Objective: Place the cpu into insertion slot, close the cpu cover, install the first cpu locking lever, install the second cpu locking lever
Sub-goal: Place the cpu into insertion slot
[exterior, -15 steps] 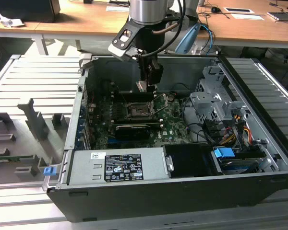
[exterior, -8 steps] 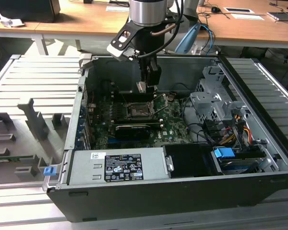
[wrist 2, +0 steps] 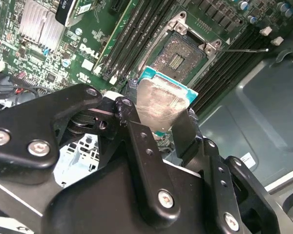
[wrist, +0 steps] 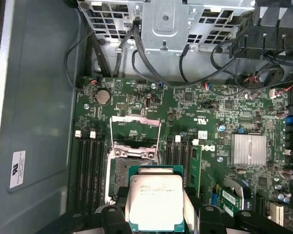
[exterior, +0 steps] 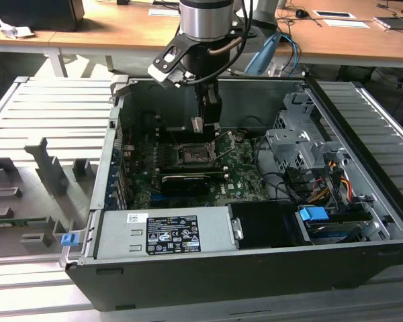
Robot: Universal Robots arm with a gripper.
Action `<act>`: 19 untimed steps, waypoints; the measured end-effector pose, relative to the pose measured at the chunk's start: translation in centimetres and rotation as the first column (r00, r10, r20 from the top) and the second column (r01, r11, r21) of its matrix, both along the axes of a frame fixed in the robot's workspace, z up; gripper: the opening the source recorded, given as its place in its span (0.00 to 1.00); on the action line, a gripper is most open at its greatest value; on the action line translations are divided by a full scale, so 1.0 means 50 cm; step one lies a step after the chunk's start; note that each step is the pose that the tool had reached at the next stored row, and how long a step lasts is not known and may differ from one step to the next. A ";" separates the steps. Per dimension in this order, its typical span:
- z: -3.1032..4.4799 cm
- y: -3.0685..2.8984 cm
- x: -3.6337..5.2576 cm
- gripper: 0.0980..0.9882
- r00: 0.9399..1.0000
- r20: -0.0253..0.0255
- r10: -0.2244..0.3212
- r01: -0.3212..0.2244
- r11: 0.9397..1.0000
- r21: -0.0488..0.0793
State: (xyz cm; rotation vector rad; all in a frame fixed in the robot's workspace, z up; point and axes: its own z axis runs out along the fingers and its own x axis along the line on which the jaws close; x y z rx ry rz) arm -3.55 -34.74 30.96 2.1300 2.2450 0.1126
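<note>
Open computer case (exterior: 255, 282) on slatted bench (exterior: 54, 114): gripper (wrist 2: 160, 117) over motherboard (exterior: 242, 178).
Jaws clamped on the cpu (wrist 2: 162, 102), held above the insertion slot (wrist 2: 179, 56); cpu cover (wrist: 136, 118) raised; chip's near edge hidden behind fingers (wrist 2: 185, 131).

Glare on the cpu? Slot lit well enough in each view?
Second wrist view: streaky sheen on the cpu face, slot evenly lit, its contact field readable. First wrist view: cpu face washed pale, slot dark and partly behind it. Exterior view: case interior dim, slot a dark square, desks behind far brighter.
</note>
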 end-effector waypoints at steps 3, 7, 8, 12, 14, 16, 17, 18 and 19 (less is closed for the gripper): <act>-0.013 0.000 0.000 0.48 1.000 -0.002 -0.006 0.006 1.000 0.000; -0.032 0.000 0.000 0.48 1.000 -0.002 -0.007 0.007 1.000 -0.004; -0.035 0.000 0.000 0.48 1.000 -0.002 -0.007 0.007 1.000 -0.004; -0.054 0.001 -0.001 0.48 1.000 -0.002 -0.008 0.008 1.000 -0.004; -0.061 0.003 0.000 0.48 1.000 -0.002 -0.020 0.020 1.000 -0.004; -0.068 0.005 -0.001 0.48 0.999 -0.002 -0.032 0.032 0.999 -0.004; -0.075 0.008 -0.004 0.48 0.999 -0.002 -0.032 0.032 0.999 -0.004; -0.084 0.012 -0.007 0.48 0.999 -0.002 -0.032 0.032 0.999 -0.004; -0.089 0.015 -0.010 0.48 0.999 -0.002 -0.032 0.032 0.999 -0.004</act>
